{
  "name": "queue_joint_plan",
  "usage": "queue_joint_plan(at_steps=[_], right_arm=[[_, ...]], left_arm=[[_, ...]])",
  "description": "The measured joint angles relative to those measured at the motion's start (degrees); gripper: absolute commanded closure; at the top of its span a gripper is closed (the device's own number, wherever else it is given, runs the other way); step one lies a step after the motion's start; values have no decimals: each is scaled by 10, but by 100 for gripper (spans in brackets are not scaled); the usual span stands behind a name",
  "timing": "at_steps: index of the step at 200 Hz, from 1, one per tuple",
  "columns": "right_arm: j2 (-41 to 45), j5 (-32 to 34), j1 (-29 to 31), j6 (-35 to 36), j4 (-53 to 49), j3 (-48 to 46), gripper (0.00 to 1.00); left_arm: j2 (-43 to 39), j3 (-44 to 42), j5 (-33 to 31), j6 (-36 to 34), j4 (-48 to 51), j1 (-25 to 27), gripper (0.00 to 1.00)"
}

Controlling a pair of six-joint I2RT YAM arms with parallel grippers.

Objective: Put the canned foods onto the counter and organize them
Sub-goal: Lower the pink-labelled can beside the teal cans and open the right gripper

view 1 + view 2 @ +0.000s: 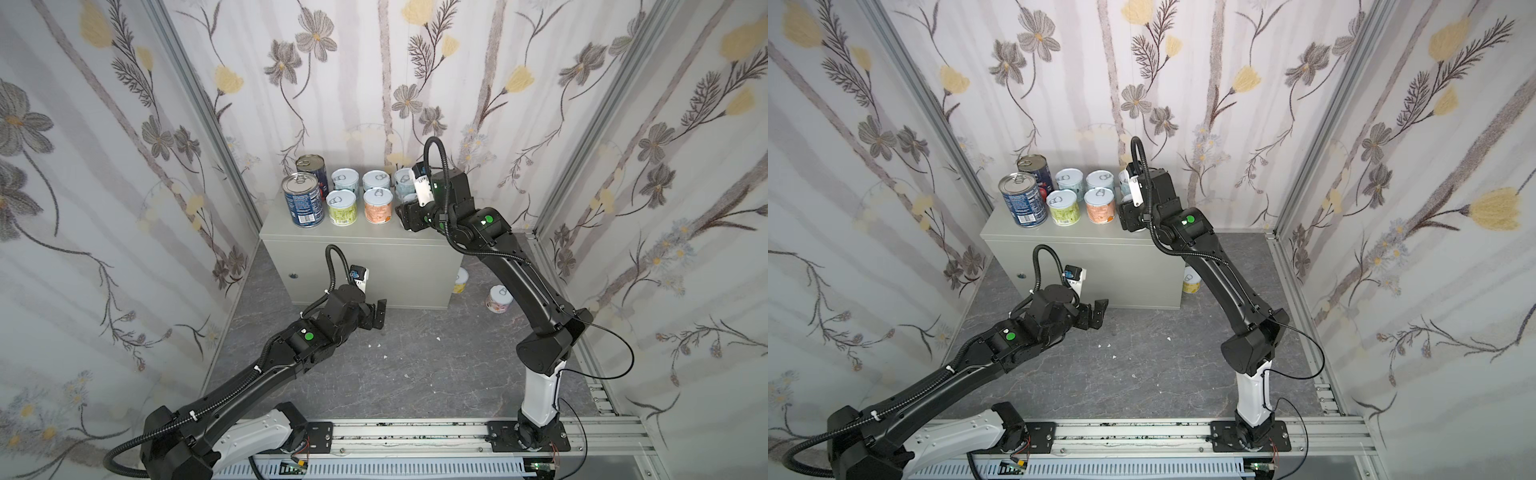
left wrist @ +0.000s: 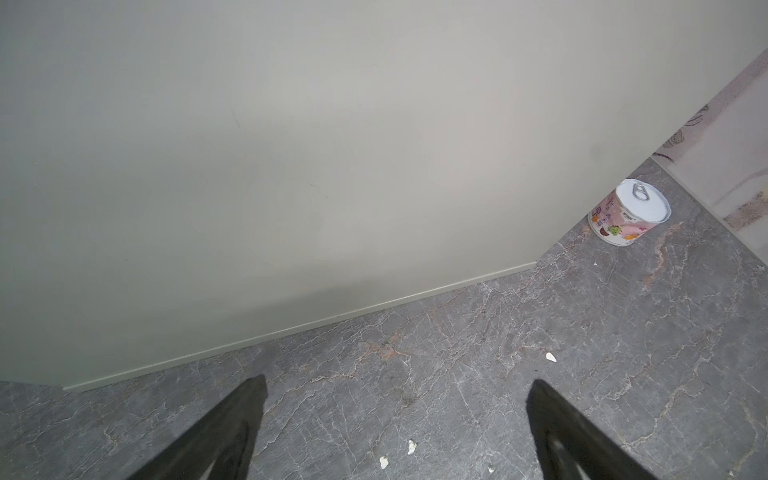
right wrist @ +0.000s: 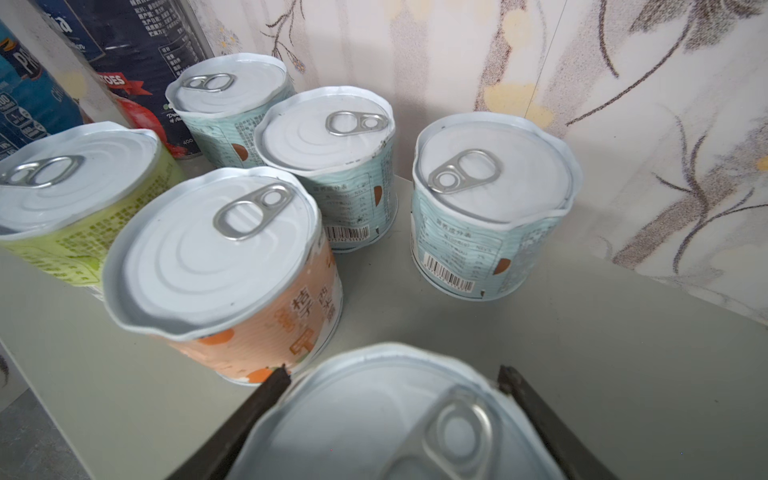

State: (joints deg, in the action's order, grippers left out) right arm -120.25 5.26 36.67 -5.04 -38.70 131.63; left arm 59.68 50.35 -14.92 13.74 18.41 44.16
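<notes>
Grey counter (image 3: 561, 365) shows bare top beside the orange-labelled can (image 3: 216, 266), where the right gripper (image 3: 395, 374) clasps a pale-lidded can (image 3: 374, 428); the left gripper (image 2: 399, 382) gapes empty near the counter's bottom front edge.

Cans (image 1: 341, 207) packed the desk's (image 1: 357, 231) back left in both top views, so only its front strip and right end were bare. Floor (image 1: 415, 357) at frame center was wide open, but two loose cans (image 1: 498, 298) sat in the gap right of the desk.
</notes>
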Motion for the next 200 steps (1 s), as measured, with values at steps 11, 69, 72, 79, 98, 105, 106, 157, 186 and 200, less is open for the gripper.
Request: queue_joint_plan(at_steps=[11,69,72,79,98,105,106,157,186,200], right_arm=[[-6,-4,-1,-1,4,4,47],[-34,-3,-4,-4,12,36,46],[-35,-2,-4,-4,12,37,46],[-37,-2,-5,-4,12,39,46],[-42,1,-8,-4,20,42,46],[-43,4,-9,-4,24,42,46],[-43,5,-9,-4,24,42,46],[-50,7,-9,-4,42,43,30],[-50,11,-9,-4,41,43,22],[-50,11,-10,-4,40,43,20]], left_arm=[[0,0,0,0,0,0,0],[-1,-4,0,0,-2,0,0],[-1,-4,0,0,-2,0,0],[-1,-4,0,0,-2,0,0],[-3,-4,0,0,-2,0,0],[-3,-5,0,0,-2,0,0],[-3,-5,0,0,-2,0,0],[-5,-6,-1,0,-2,0,0],[-7,-8,-5,0,-2,0,0],[-7,-8,-5,0,-2,0,0]])
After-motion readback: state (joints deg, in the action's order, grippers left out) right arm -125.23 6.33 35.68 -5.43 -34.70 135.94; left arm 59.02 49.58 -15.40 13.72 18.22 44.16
